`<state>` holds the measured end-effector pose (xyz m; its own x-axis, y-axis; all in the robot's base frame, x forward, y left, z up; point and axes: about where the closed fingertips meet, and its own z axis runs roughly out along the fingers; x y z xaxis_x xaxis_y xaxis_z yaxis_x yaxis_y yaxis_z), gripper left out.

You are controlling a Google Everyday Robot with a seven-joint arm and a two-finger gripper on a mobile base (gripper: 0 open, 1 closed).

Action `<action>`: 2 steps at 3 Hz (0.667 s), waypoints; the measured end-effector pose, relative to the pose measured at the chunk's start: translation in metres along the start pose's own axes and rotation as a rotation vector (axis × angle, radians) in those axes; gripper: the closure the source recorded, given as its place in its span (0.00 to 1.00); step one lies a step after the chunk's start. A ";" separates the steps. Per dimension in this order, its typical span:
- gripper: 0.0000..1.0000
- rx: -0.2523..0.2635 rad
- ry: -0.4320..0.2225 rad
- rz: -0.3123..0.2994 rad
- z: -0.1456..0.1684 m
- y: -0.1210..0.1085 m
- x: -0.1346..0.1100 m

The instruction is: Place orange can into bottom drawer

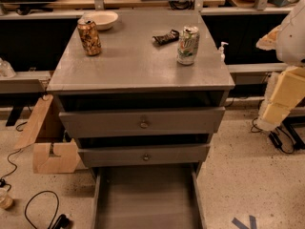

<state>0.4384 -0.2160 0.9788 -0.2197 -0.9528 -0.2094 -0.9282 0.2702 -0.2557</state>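
Hanging at the right edge beside the counter [138, 56], your arm [293, 27] held the pincer [279, 101] low; it was wide open. The bottom drawer [145, 199] stood pulled out, grey floor showing. The orange can [89, 37] stood upright far left on the counter, well apart from the pincer.

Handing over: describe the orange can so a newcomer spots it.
Gripper in view; the arm shows right of the grey cabinet. On its top, far left by the white bowl, stands the orange can. It is coppery, mottled; the other can is white and green.
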 end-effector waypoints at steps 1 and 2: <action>0.00 0.000 0.000 0.000 0.000 0.000 0.000; 0.00 0.028 -0.041 -0.004 -0.002 0.000 -0.004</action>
<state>0.4386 -0.2124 0.9816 -0.2034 -0.9476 -0.2465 -0.9200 0.2711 -0.2831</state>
